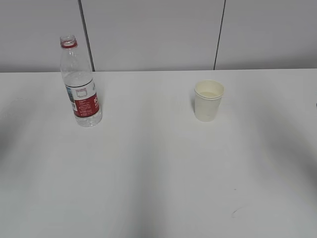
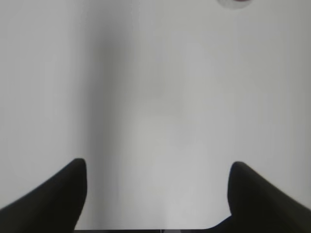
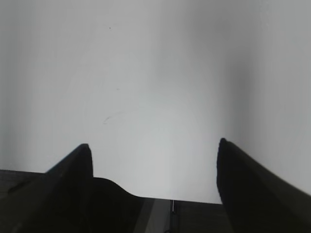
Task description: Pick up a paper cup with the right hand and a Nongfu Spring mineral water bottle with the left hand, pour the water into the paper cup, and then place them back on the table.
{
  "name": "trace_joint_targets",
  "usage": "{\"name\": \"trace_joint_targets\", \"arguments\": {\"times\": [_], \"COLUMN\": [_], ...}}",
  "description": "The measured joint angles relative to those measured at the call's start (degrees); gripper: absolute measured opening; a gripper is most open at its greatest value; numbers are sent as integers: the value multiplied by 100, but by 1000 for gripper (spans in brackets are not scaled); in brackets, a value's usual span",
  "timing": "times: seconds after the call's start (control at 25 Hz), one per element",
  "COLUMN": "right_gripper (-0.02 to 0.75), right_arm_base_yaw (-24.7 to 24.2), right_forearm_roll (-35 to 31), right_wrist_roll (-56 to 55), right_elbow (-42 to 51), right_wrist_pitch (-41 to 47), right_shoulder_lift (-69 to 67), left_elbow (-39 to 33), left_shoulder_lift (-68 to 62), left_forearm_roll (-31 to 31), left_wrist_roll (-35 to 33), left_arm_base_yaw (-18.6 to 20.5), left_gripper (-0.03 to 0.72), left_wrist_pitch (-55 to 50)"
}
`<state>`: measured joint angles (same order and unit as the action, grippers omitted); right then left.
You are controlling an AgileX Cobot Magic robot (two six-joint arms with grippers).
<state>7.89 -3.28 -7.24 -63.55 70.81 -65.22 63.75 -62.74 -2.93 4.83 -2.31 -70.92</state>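
Observation:
The Nongfu Spring mineral water bottle (image 1: pixel 81 84) stands upright and uncapped at the back left of the white table (image 1: pixel 148 173). A little of its base shows at the top edge of the left wrist view (image 2: pixel 234 3). The paper cup (image 1: pixel 208 100) stands upright at the back right, with some water in it. Neither arm shows in the exterior view. My left gripper (image 2: pixel 158 167) is open and empty over bare table. My right gripper (image 3: pixel 154 148) is open and empty near the table's front edge.
A small dark scuff mark (image 1: pixel 235 213) lies on the table at the front right; it also shows in the right wrist view (image 3: pixel 109 118). A grey panelled wall (image 1: pixel 158 34) runs behind the table.

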Motion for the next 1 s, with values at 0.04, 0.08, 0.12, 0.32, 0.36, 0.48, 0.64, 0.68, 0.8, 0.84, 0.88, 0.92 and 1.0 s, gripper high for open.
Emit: {"name": "trace_joint_targets", "arguments": {"times": [0.04, 0.08, 0.12, 0.32, 0.36, 0.48, 0.64, 0.68, 0.8, 0.84, 0.88, 0.92, 1.0], "right_gripper": [590, 590, 590, 590, 591, 591, 591, 590, 591, 591, 591, 591, 591], "right_arm_base_yaw": [0, 0, 0, 0, 0, 0, 0, 0, 0, 0, 0, 0, 0], "right_forearm_roll": [0, 0, 0, 0, 0, 0, 11, 11, 18, 18, 18, 18, 18], "right_wrist_roll": [0, 0, 0, 0, 0, 2, 12, 26, 251, 358, 437, 497, 633], "right_elbow": [150, 327, 504, 1279, 1379, 1677, 1995, 2081, 2298, 2381, 2467, 2543, 2707], "right_wrist_pitch": [8, 14, 22, 65, 71, 93, 114, 123, 137, 137, 75, 27, -118], "right_shoulder_lift": [251, 507, 720, 2052, 2279, 3030, 3869, 4067, 4566, 4742, 4928, 5047, 5296], "left_elbow": [-5, -50, -106, -693, -832, -1239, -1771, -1873, -2162, -2219, -2285, -2324, -2389], "left_shoulder_lift": [262, 537, 767, 2198, 2513, 3434, 4651, 4915, 5792, 6000, 6209, 6335, 6378], "left_forearm_roll": [-58, -91, -123, -117, -117, -66, 8, 21, 55, 86, 121, 156, 228], "left_wrist_roll": [0, 0, 0, 0, -35, -290, -545, -563, -587, -594, -598, -598, -635], "left_arm_base_yaw": [0, 0, 0, 0, 0, 0, 0, 0, 0, 0, 0, 0, 0], "left_gripper": [544, 544, 544, 544, 544, 544, 544, 544, 544, 544, 544, 544, 544], "left_wrist_pitch": [-13, -13, -31, -121, -132, -172, -198, -203, -253, -266, -279, -323, -312]}}
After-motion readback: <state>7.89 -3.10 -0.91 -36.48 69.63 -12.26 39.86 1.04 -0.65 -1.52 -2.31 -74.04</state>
